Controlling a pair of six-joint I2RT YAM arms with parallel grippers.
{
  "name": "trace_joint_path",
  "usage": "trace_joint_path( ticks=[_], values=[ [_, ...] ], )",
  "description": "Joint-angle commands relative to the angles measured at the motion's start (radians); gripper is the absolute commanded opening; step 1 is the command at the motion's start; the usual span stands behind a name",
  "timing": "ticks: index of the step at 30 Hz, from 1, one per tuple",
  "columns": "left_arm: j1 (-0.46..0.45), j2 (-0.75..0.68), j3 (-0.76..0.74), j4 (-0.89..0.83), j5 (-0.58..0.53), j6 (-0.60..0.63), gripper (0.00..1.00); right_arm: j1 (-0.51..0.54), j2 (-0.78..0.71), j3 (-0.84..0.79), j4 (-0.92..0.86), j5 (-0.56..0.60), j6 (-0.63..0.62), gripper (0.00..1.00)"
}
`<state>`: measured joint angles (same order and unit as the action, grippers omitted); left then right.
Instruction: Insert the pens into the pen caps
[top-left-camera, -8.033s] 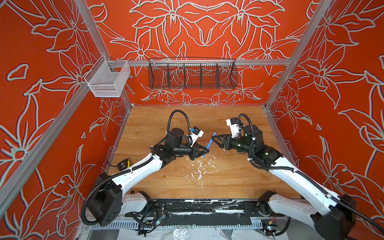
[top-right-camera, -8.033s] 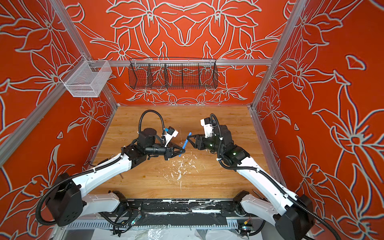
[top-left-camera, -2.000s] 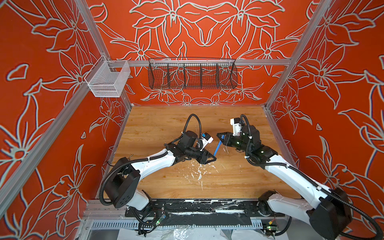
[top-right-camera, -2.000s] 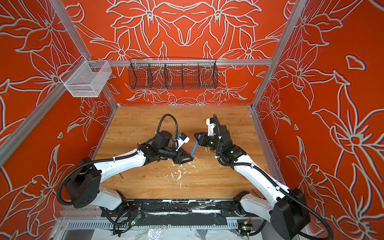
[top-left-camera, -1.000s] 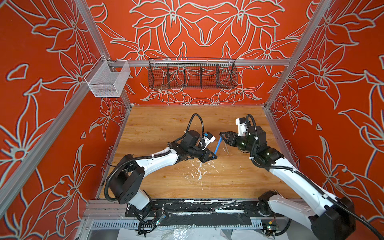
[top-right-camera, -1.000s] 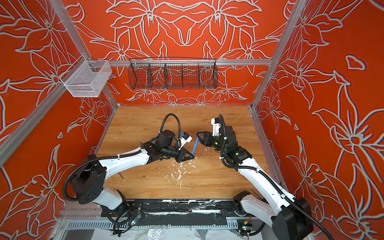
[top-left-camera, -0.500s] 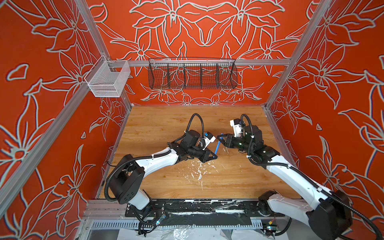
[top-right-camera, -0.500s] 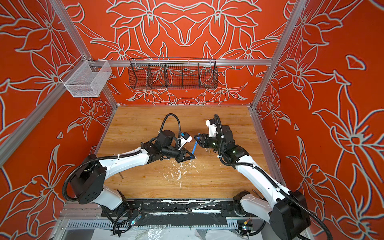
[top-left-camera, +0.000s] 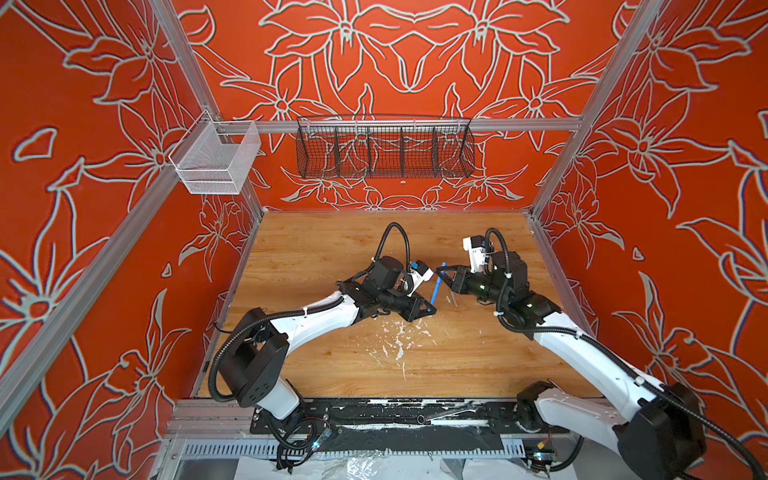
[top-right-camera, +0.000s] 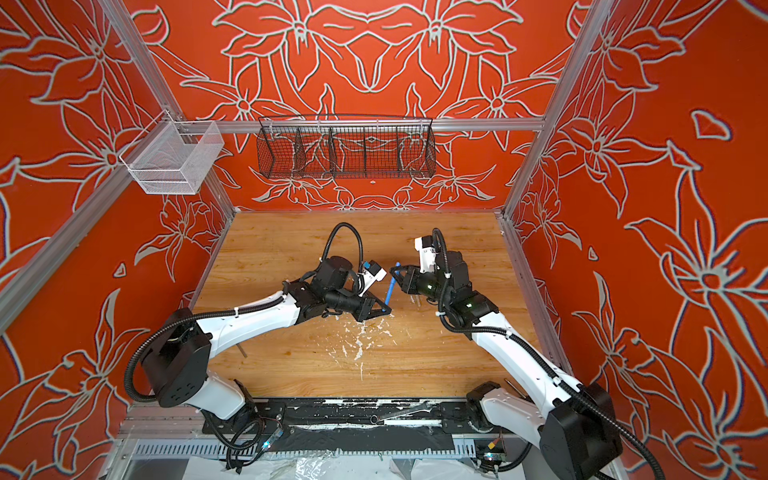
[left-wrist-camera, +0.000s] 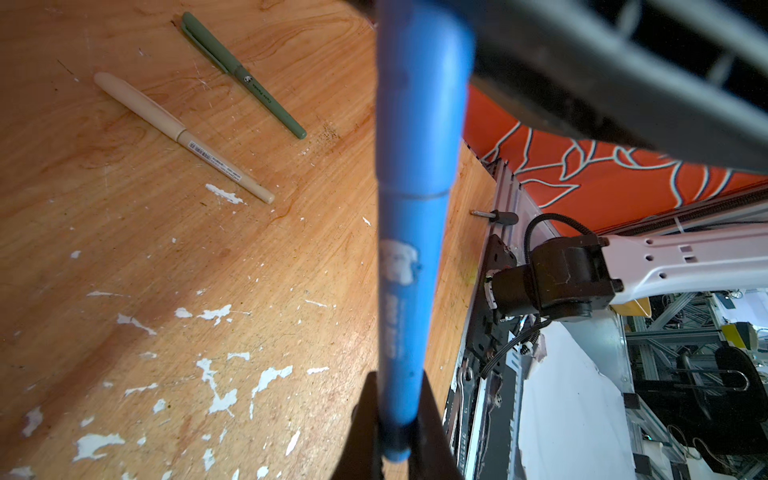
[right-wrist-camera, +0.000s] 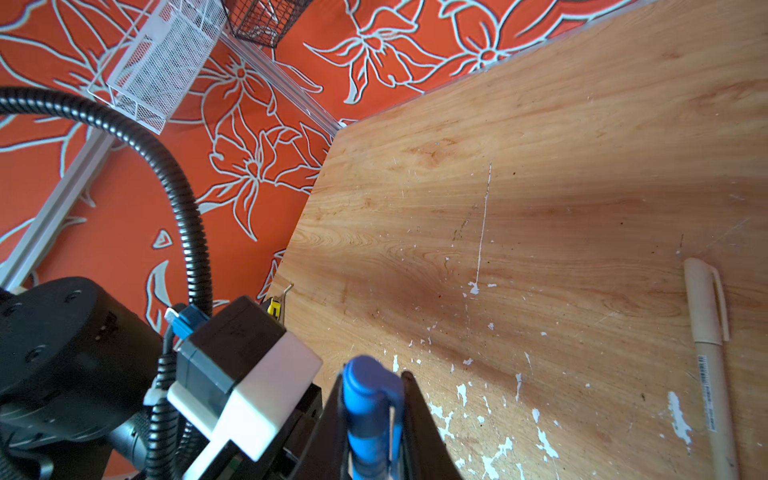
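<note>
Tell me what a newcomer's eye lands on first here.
Orange flowered walls surround everything. At mid-table, the left gripper and right gripper both clamp one blue pen above the wood. A beige pen and a green pen, both capped, lie on the table.

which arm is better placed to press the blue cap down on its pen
Likely right: the right gripper grips the blue cap, so it can push along the barrel, while the left gripper clamps the blue pen at its far end.
</note>
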<state>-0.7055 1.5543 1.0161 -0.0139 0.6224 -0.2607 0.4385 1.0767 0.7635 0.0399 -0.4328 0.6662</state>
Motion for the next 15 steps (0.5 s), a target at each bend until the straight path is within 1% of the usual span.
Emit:
trace_joint_path(
  ticks=[1, 9, 12, 15],
  values=[
    [0.029, -0.007, 0.058, 0.065, -0.064, -0.014, 0.0, 0.009, -0.027, -0.053, -0.025, -0.011, 0.03, 0.0],
    [0.054, 0.046, 0.163, 0.107, -0.053, -0.031, 0.0, 0.035, -0.044, -0.146, 0.06, 0.009, 0.104, 0.0],
    [0.055, 0.07, 0.186, 0.13, -0.06, -0.042, 0.0, 0.059, -0.033, -0.161, 0.073, 0.023, 0.113, 0.0],
    [0.06, 0.085, 0.212, 0.115, -0.082, -0.038, 0.0, 0.075, -0.028, -0.17, 0.08, 0.04, 0.12, 0.0]
  ],
)
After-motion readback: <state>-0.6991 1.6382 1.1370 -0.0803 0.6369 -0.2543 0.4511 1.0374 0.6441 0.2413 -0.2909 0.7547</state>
